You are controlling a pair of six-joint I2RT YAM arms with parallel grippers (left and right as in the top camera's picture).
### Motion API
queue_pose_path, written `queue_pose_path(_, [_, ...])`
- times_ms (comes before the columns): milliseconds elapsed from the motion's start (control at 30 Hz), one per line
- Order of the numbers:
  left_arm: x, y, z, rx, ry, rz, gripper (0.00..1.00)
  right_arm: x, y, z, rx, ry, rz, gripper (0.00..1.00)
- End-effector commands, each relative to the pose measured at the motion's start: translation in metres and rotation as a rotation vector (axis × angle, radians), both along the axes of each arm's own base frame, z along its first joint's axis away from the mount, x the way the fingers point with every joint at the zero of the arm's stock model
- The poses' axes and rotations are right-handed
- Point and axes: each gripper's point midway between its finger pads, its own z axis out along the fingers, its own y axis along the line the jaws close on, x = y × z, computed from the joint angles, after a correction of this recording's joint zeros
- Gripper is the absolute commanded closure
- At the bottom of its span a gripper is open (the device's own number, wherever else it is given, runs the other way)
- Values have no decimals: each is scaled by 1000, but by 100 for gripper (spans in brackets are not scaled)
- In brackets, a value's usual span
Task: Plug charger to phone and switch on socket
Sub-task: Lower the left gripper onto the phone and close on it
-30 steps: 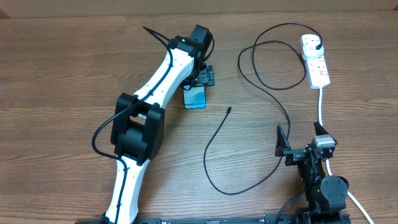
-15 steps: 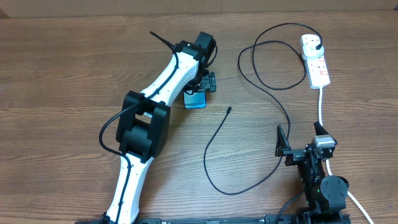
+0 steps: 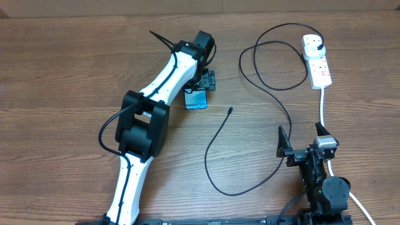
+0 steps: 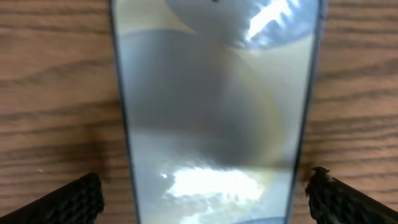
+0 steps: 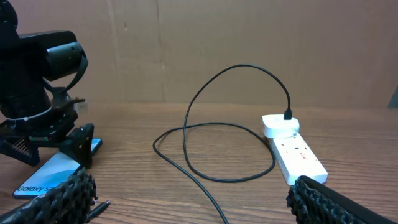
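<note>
The phone point(image 3: 195, 100) lies flat on the table with its light-blue screen lit, and its glass point(image 4: 214, 112) fills the left wrist view. My left gripper point(image 3: 204, 84) hangs open over the phone's far end, one finger point(image 4: 68, 202) on each side of it and clear of its edges. The charger's black cable point(image 3: 215, 134) runs from its plug in the socket point(image 3: 317, 62), loops, and ends in a small tip point(image 3: 230, 110) lying free right of the phone. My right gripper point(image 3: 303, 145) stands open and empty near the front edge, facing the cable point(image 5: 205, 99) and socket point(image 5: 298, 152).
A thick white cord point(image 3: 322, 106) runs from the socket toward the front, past the right arm. The wooden table point(image 3: 75, 75) ends at a brown cardboard wall point(image 5: 217, 37) at the back.
The left arm has lowered slightly toward the phone, and its gripper now covers a little more of the phone's far end. The right arm, cable and socket have not moved.
</note>
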Motion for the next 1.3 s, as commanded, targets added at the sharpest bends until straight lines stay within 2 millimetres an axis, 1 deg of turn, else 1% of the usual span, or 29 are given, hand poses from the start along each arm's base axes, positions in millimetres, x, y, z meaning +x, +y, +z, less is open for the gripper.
queue_pose_path(0, [3,11,-6,14,10,0,0,0,-2,-2,-1,-4,-12,0])
queue_pose_path(133, [3,10,-6,13,9,-3,0,0,-2,-2,-2,-4,-12,0])
queue_pose_path(333, [0,2,-6,12,5,-20,0,0,-2,-2,-1,-4,-12,0])
queue_pose_path(400, [0,2,-6,14,4,-15,0,0,-2,-2,-1,-4,-12,0])
queue_pose_path(567, [0,3,-6,5,7,58,0,0,-2,-2,-1,-4,-12,0])
queue_pose_path(700, [0,3,-6,5,2,63,0,0,-2,-2,-1,-4,-12,0])
queue_pose_path(833, [2,7,-6,26,-9,84,0,0,-2,-2,-1,-4,-12,0])
queue_pose_path(1267, [2,6,-6,23,-9,92,0,0,-2,-2,-1,-4,-12,0])
